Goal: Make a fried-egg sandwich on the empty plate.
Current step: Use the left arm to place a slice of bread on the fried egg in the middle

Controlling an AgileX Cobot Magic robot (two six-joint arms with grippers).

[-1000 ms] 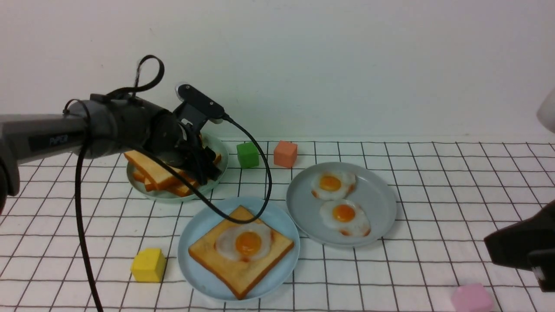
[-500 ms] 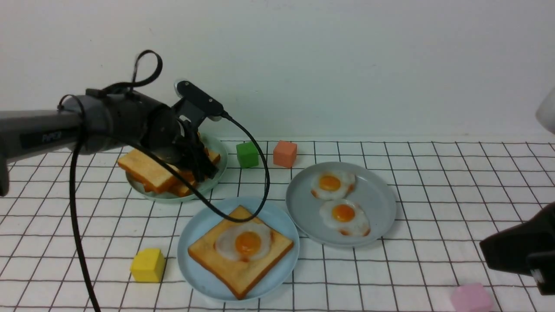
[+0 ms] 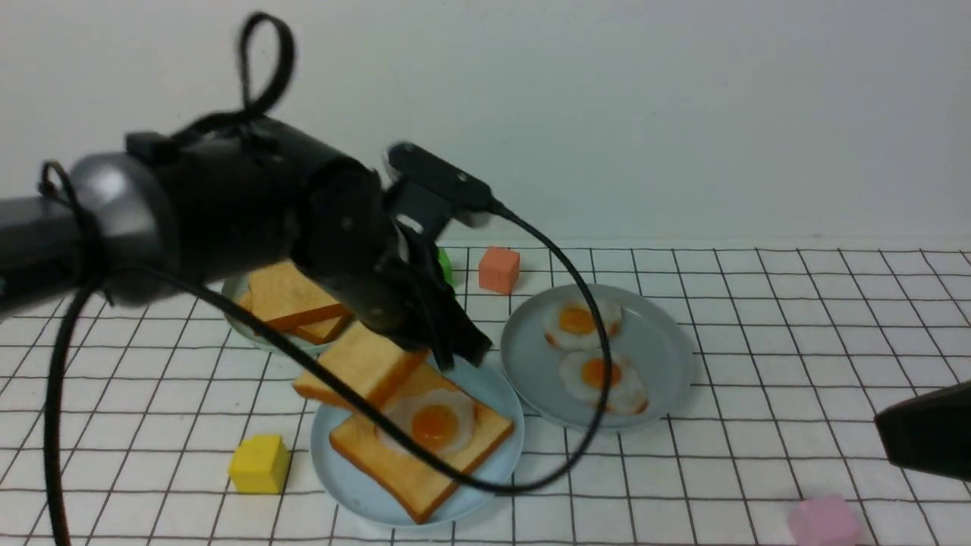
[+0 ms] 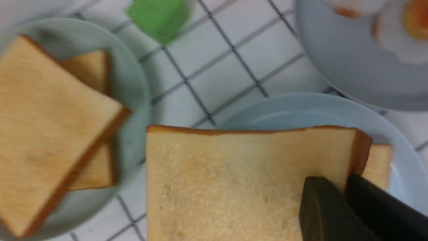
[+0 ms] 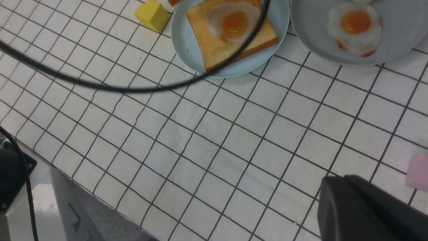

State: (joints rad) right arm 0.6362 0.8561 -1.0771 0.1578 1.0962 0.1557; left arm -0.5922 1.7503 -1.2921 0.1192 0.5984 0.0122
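Note:
The sky-blue plate (image 3: 356,485) sits front centre and holds one toast slice (image 3: 413,474) with a fried egg (image 3: 434,425) on top. My left gripper (image 3: 455,350) is shut on a second toast slice (image 3: 356,368) and holds it tilted above the plate's back-left rim. In the left wrist view the fingers (image 4: 321,207) pinch the slice (image 4: 234,187) at its crust corner, over the plate (image 4: 301,110). My right gripper (image 3: 922,440) is shut and empty at the right edge, high over the cloth (image 5: 337,182).
A pale green plate (image 3: 243,327) at back left holds more toast (image 3: 292,299). A grey-blue plate (image 3: 664,356) on the right holds two fried eggs (image 3: 578,318). Yellow (image 3: 259,462), orange (image 3: 499,269), green (image 3: 444,265) and pink (image 3: 823,522) cubes lie around. The left arm's cable (image 3: 576,425) hangs across the plates.
My left gripper has lifted a toast slice off the green plate and carried it forward and right to above the blue plate. The right gripper has drawn back slightly to the right.

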